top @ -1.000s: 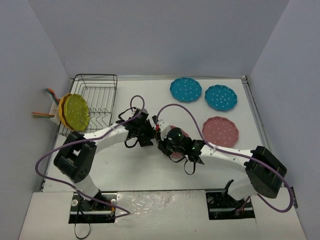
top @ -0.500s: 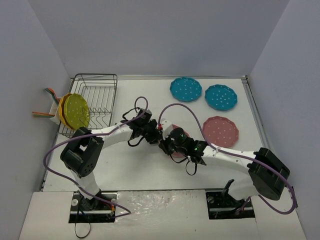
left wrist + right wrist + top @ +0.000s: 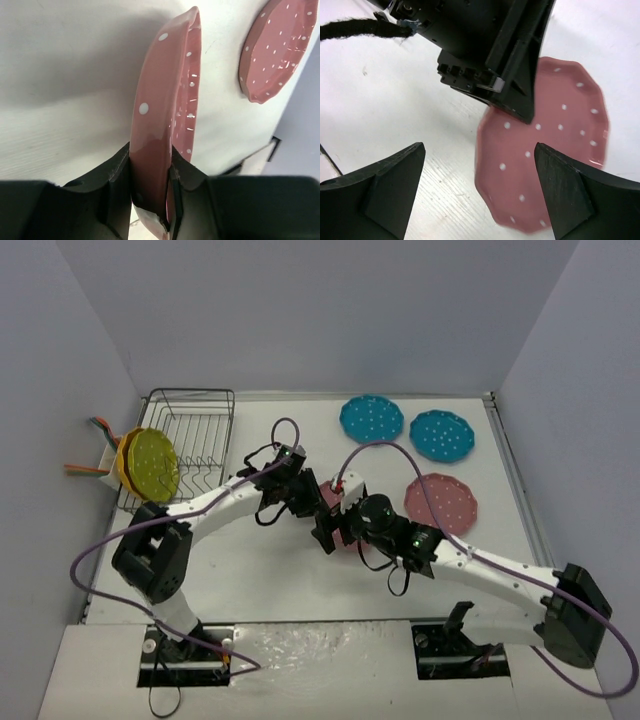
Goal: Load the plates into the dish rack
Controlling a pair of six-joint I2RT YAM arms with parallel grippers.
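Note:
My left gripper point(image 3: 308, 498) is shut on the rim of a pink plate point(image 3: 328, 493) near the table's middle. In the left wrist view the pink plate point(image 3: 165, 100) stands edge-on, pinched between both fingers point(image 3: 117, 175). My right gripper point(image 3: 333, 530) is open just beside it. In the right wrist view its gripper point(image 3: 480, 192) hangs above the pink plate point(image 3: 545, 165) with nothing between its fingers. The dish rack point(image 3: 195, 425) stands at the back left with a yellow-green plate point(image 3: 153, 462) and an orange plate point(image 3: 123, 455) upright at its left end.
Two teal plates point(image 3: 371, 418) point(image 3: 441, 434) lie flat at the back right, and another pink plate point(image 3: 441, 502) lies in front of them. A white holder point(image 3: 105, 455) with utensils hangs on the rack's left side. Grey walls close in the table on three sides.
The left gripper has shut on the pink plate's rim. The right gripper has opened, let go of that plate and drawn back a little toward the right.

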